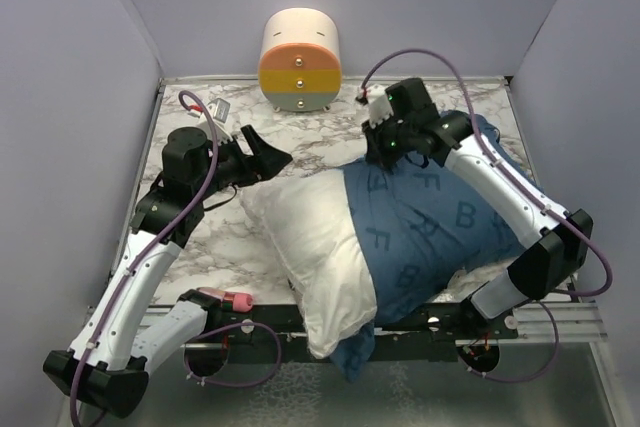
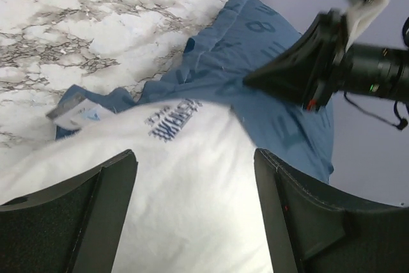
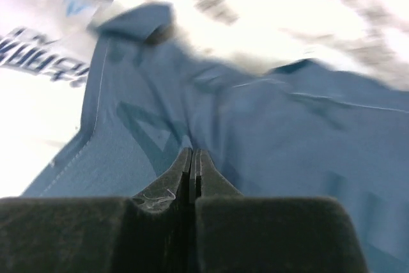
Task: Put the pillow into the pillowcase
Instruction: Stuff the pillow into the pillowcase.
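The white pillow (image 1: 310, 247) lies across the marble table with its right half inside the blue lettered pillowcase (image 1: 430, 227). Its left half and near end stick out bare. My left gripper (image 1: 268, 155) hovers open over the pillow's far left corner. In the left wrist view its fingers (image 2: 96, 209) straddle white pillow (image 2: 192, 183) below the printed label (image 2: 172, 119), holding nothing. My right gripper (image 1: 383, 159) sits at the pillowcase's far rim. In the right wrist view it (image 3: 193, 153) is shut, pinching puckered blue cloth (image 3: 287, 132).
A cream-and-orange cylinder (image 1: 300, 60) stands against the back wall. A small white and grey camera mount sits on my left gripper. A pink-handled tool (image 1: 228, 299) rests by the front rail. Grey walls close in both sides.
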Tool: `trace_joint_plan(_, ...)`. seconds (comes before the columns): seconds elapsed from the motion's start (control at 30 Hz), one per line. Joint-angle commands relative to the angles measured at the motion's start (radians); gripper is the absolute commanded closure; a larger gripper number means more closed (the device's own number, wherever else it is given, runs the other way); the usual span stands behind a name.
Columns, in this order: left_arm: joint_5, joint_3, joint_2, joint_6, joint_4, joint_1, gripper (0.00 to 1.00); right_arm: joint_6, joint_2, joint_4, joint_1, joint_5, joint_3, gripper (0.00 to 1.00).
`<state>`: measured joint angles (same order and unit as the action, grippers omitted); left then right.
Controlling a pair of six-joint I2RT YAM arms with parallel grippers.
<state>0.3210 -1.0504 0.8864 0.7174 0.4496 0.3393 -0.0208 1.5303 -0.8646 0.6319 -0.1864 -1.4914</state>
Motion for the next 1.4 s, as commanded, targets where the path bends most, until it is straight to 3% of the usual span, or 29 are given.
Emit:
trace_joint_plan(0.0,0.074,0.003,0.012,0.08,-0.131,-0.008,0.25,-0.051,0.043,0.08,-0.132,0.252,-0.162,0.99)
trace_joint_plan(0.13,0.115,-0.001,0.035,0.084,-0.157,-0.007,0.26,-0.107,0.095,0.143,-0.151,0.238,-0.255,0.99)
trace_joint_plan(0.23,0.141,0.012,0.043,0.087,-0.147,-0.008,0.25,-0.132,0.125,0.138,-0.156,0.045,-0.276,0.96)
trace_joint_plan(0.37,0.081,0.014,0.034,0.05,-0.029,-0.007,0.21,-0.076,0.064,0.191,-0.155,-0.372,-0.2,0.48)
trace_joint_plan(0.47,-0.04,0.027,0.033,-0.026,0.098,-0.007,0.2,0.083,-0.018,0.276,-0.142,-0.481,-0.134,0.36)
trace_joint_plan(0.57,-0.033,0.143,0.025,-0.008,-0.033,-0.008,0.19,0.194,-0.03,0.238,-0.113,-0.362,-0.165,0.3)
trace_joint_plan(0.73,-0.027,0.244,0.107,0.024,-0.488,-0.008,0.13,0.265,0.059,0.075,-0.106,-0.043,-0.303,0.32)
trace_joint_plan(0.93,0.071,0.168,0.344,0.023,-0.662,-0.014,0.08,0.257,0.149,-0.004,-0.107,0.131,-0.34,0.35)
trace_joint_plan(1.07,0.123,0.19,0.405,0.053,-0.723,-0.003,0.08,0.253,0.208,-0.017,-0.106,0.165,-0.324,0.38)
trace_joint_plan(1.23,0.156,0.258,0.424,0.083,-0.78,0.049,0.21,0.241,0.241,-0.03,-0.103,0.185,-0.295,0.69)
trace_joint_plan(1.37,0.165,0.311,0.435,0.102,-0.868,0.115,0.37,0.236,0.233,-0.007,-0.099,0.08,-0.294,0.9)
